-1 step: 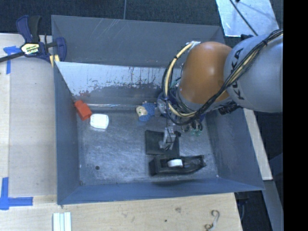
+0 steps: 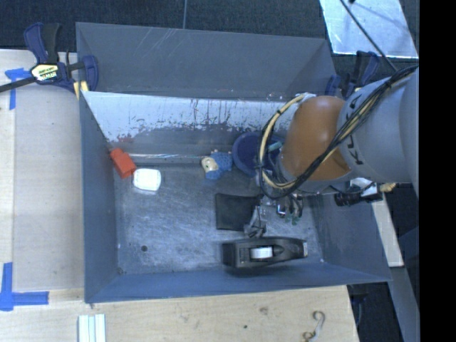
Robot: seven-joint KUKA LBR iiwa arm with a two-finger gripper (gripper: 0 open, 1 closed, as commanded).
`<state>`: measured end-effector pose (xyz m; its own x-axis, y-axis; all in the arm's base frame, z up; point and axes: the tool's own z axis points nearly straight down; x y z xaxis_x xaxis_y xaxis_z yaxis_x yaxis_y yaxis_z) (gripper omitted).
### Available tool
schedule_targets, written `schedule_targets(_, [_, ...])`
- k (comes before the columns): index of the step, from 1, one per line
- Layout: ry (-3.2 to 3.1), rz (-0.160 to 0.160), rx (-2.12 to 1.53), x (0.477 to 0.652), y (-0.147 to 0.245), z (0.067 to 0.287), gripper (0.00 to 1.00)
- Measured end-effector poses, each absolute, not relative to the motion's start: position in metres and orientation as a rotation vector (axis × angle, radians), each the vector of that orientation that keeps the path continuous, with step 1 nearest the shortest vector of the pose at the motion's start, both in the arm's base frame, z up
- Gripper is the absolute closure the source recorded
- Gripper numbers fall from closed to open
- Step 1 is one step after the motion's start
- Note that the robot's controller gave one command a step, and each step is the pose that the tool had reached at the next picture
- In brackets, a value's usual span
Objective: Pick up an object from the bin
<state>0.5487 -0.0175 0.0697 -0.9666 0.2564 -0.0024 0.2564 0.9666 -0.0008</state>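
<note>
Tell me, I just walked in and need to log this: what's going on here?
A robot arm reaches into the grey bin from the right. Its gripper hangs low at the front right, between a flat black square and a black tape dispenser, with nothing visibly held. An orange block, a white block and a blue cup lie farther back.

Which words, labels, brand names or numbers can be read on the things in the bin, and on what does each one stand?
No text can be read.
The black tape dispenser, black flat square, white block and orange block show no lettering.
The small blue thing bears a pale round patch, too blurred to tell if it is print.
</note>
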Motion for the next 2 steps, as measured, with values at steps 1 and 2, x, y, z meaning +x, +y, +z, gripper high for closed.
schedule_targets(1, [3.109, 0.001, 0.401, 0.551, -0.016, 0.072, 1.00])
schedule_targets(2, [3.112, 0.001, 0.336, 0.546, -0.014, 0.199, 1.00])
